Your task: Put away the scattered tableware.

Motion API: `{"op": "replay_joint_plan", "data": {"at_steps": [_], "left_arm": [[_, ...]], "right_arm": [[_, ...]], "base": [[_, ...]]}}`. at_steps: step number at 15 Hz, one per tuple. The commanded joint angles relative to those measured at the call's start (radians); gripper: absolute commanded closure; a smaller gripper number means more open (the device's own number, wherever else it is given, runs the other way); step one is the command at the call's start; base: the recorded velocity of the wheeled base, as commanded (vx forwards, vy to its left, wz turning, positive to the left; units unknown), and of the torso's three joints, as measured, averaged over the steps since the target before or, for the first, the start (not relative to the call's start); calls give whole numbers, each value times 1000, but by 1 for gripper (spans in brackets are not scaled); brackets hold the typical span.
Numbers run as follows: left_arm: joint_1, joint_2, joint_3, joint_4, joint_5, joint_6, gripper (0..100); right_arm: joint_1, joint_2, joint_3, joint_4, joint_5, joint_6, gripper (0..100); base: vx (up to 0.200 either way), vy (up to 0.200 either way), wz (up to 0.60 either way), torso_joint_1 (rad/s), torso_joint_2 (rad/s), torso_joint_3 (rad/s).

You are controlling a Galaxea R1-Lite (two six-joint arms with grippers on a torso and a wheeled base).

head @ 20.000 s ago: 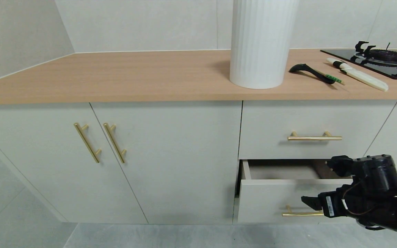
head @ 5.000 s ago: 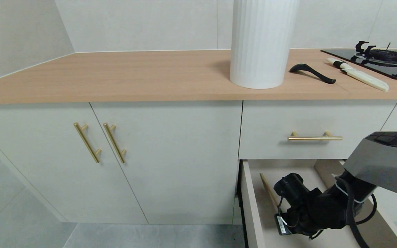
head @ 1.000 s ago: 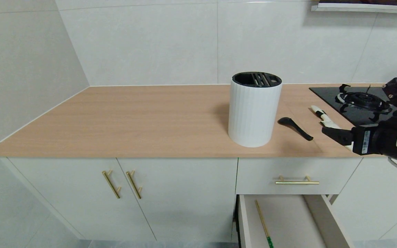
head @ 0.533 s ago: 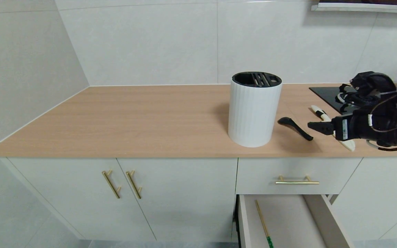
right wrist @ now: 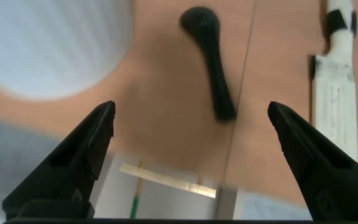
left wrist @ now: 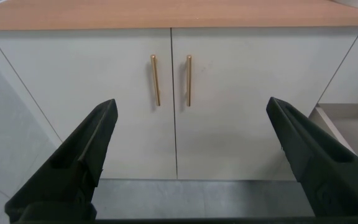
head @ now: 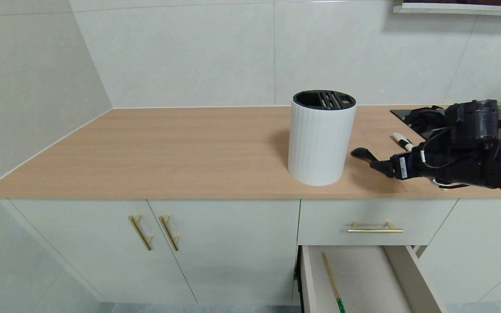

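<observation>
A black spoon (head: 360, 153) lies on the wooden counter just right of the white ribbed holder (head: 321, 141). A white knife (head: 402, 141) lies farther right, partly behind my right arm. My right gripper (head: 379, 166) hovers open just above the counter at the spoon's handle end. In the right wrist view the spoon (right wrist: 211, 60) lies ahead between the spread fingers (right wrist: 73, 165), with the knife (right wrist: 340, 81) beside it and nothing held in the right gripper (right wrist: 190, 109). A pair of chopsticks (head: 331, 278) lies in the open lower drawer (head: 306, 278). My left gripper (left wrist: 191, 102) is open, low before the cabinet doors.
A gas stove (head: 420, 116) sits at the counter's right end behind my right arm. The counter (head: 181, 148) left of the holder is bare wood. Gold handles (left wrist: 156, 79) mark the double doors. The upper drawer (head: 374, 217) is closed above the open one.
My right gripper has moved left and down over the last second, from beside the knife to the spoon's handle end. The spoon, knife and holder have not moved.
</observation>
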Motion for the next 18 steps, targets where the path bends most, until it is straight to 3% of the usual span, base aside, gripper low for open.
{"op": "replay_joint_plan", "data": {"at_steps": [1,5,18], "left_arm": [[0,0,0,0,0,0,0],[0,0,0,0,0,0,0],[0,0,0,0,0,0,0]], "right_arm": [[-32,99,-13,-36,3,1,0],[-90,163,-57,-42,37,6,0],[-58,229,-59,-159,60,16,0]], "base": [[0,0,0,0,0,0],[0,0,0,0,0,0],[0,0,0,0,0,0]]}}
